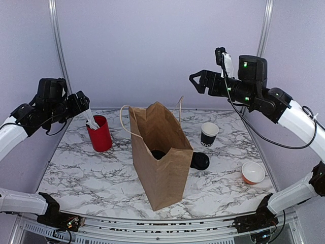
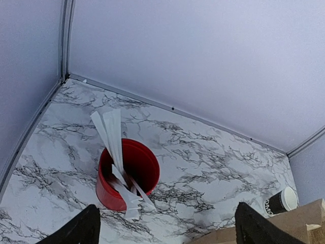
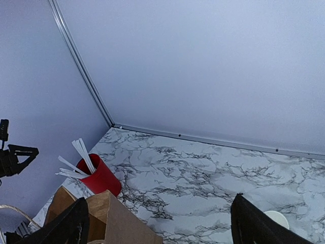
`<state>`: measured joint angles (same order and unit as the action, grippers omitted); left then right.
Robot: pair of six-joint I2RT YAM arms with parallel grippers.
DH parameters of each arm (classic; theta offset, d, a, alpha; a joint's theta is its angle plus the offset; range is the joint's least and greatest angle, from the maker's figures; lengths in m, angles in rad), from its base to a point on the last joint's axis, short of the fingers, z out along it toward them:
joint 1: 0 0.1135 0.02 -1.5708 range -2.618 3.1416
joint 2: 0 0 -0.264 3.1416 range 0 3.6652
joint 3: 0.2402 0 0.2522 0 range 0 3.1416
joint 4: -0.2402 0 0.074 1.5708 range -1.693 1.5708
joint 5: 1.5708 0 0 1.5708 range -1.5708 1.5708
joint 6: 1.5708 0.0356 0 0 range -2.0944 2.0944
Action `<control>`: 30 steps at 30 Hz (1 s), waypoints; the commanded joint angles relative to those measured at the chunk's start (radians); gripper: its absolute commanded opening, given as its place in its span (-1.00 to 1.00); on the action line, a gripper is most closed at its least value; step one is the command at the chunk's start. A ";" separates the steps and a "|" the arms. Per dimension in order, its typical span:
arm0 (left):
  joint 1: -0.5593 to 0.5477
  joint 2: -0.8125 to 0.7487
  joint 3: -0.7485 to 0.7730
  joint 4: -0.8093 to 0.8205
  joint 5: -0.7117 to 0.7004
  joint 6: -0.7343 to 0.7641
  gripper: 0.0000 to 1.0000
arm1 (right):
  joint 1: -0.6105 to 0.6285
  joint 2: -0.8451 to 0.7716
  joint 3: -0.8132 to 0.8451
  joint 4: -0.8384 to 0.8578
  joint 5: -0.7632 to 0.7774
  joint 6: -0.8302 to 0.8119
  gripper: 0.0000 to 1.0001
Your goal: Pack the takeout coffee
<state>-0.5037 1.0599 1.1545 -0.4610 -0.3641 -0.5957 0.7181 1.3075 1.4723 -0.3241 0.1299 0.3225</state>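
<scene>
1. Marble table (image 1: 81, 173): carries everything below; work from its right half
2. Brown paper bag (image 1: 162, 168): upright at centre, mouth open to the top. It stands unsupported, so lower your load straight down through the mouth and keep off the walls. A dark shape shows low in the mouth; what it is cannot be told
3. Right gripper (image 1: 196, 83): raised over the far right, fingers spread, nothing held. It is the nearer arm, so use it
4. Left gripper (image 1: 83, 103): raised above the red cup, fingers spread, empty. Steady the bag's left wall with it if needed
5. Red cup (image 1: 100, 136) of white sticks (image 1: 92, 122): left of the bag; leave it
6. Open black cup (image 1: 208, 134): white interior, the takeout coffee, still without its lid; the one to pack
7. Loose black lid: on the table just beside the bag's right wall and partly hidden by it. Approach from the side away from the bag and pinch it by the rim
8. Small orange bowl (image 1: 253, 173): near right; avoid it
</scene>
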 commanded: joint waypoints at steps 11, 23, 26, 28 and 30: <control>0.287 0.180 -0.004 0.063 0.253 -0.029 0.56 | -0.014 -0.076 -0.060 -0.018 0.004 0.037 0.83; 0.312 0.304 0.011 0.116 0.290 -0.041 -0.06 | -0.014 -0.128 -0.104 -0.032 0.035 0.044 0.82; 0.312 0.313 0.004 0.119 0.306 -0.049 -0.15 | -0.014 -0.140 -0.118 -0.036 0.047 0.046 0.82; 0.312 0.314 -0.006 0.123 0.309 -0.050 -0.20 | -0.014 -0.144 -0.124 -0.035 0.051 0.047 0.82; 0.311 0.316 -0.011 0.124 0.313 -0.048 -0.26 | -0.013 -0.143 -0.127 -0.035 0.048 0.048 0.82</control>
<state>-0.1940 1.3750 1.1561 -0.3653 -0.0723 -0.6449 0.7132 1.1831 1.3518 -0.3599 0.1593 0.3622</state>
